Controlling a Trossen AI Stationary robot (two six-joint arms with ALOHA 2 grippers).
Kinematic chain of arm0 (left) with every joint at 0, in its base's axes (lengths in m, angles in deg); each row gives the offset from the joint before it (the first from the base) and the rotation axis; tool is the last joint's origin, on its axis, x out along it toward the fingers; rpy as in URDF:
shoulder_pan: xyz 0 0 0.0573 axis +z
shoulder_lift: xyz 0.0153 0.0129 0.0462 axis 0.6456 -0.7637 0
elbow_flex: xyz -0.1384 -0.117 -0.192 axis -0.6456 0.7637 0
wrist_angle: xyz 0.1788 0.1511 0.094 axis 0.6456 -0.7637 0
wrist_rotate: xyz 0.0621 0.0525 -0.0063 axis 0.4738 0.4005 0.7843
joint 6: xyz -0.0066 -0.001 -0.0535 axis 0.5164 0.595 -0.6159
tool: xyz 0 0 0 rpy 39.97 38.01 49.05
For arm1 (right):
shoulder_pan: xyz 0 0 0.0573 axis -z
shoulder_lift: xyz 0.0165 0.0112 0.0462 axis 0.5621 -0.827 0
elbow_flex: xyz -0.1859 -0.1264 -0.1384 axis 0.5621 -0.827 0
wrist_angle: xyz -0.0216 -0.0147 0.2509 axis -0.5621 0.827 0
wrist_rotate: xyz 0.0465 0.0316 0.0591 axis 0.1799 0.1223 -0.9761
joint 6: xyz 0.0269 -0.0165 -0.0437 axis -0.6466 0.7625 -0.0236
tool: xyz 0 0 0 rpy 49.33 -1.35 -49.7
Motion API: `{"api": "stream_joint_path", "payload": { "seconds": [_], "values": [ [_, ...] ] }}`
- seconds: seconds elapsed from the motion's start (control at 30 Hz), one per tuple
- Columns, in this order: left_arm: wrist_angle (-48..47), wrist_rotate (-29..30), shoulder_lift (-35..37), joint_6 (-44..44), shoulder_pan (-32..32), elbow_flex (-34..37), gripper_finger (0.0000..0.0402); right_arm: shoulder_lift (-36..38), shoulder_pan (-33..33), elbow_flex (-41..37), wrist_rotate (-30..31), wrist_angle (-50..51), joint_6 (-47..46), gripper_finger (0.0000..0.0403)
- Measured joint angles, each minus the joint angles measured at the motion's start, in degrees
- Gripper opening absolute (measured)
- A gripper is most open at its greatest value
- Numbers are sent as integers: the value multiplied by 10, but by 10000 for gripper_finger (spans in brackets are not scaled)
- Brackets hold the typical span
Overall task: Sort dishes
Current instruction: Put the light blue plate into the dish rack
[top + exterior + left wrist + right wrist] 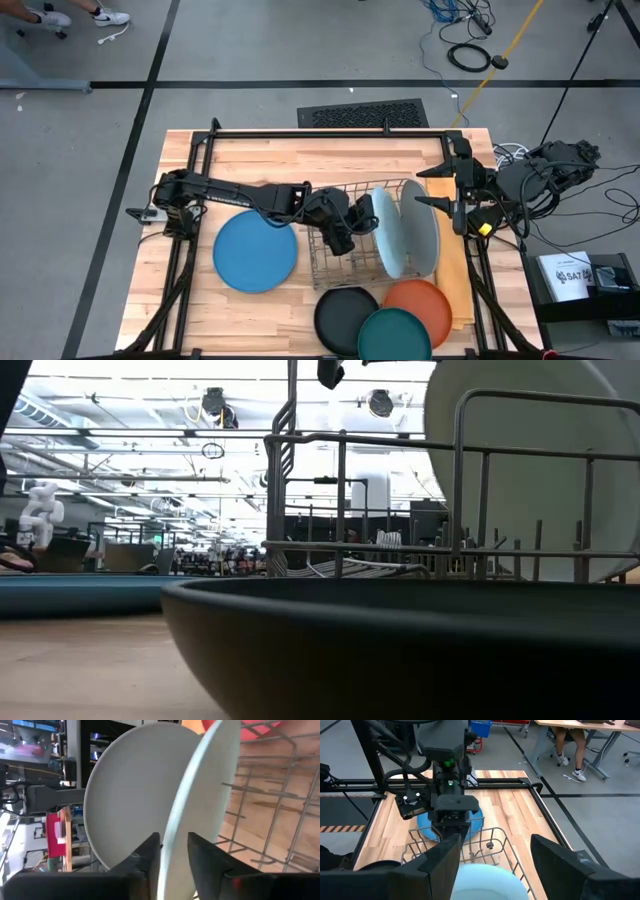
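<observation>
A pale blue plate (390, 232) and a grey plate (421, 235) stand on edge in the wire rack (335, 262). A medium blue plate (256, 251) lies flat on the table left of the rack. The black plate (346, 318), orange plate (418, 305) and dark teal plate (394, 335) lie overlapping near the table's near edge. My left gripper (366, 216) is at the pale blue plate's left rim, partly open around it. My right gripper (495, 865) hangs open and empty at the rack's far right, above the standing plates. My left gripper has the pale blue plate's rim (172, 851) loosely between its two parted fingers, one finger (149, 854) on each face. The fingers come slanting down from the table's left, across the rim. The plate stands upright on edge in the rack beside the grey plate (130, 795).
The rack's wire bars (400, 490) stand around the upright plates. A black metal frame (300, 133) runs along the table's far and side edges. A tan cloth (455, 270) lies under the rack's right side. Bare wood (250, 160) shows at the far left.
</observation>
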Motion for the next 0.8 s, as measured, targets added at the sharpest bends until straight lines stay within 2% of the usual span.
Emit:
{"api": "stream_joint_path", "payload": {
  "seconds": [0.17, 0.47, 0.6, 0.67, 0.8],
  "values": [
    [22, 16, 0, 30, -1, 0, 129, 0, 0, 0, 0, 0, 0, 233],
    [122, 17, 0, 22, -1, 0, 133, 0, 0, 0, 0, 1, 2, 233],
    [146, 15, -3, -19, -1, 0, 133, 0, 0, 0, -1, 1, 2, 233],
    [135, 46, -5, -6, -4, 0, 133, 0, 0, 0, -3, 2, 2, 233],
    [124, 168, 2, 11, -17, 1, 133, 0, 0, 0, -4, 10, 0, 233]
  ]
}}
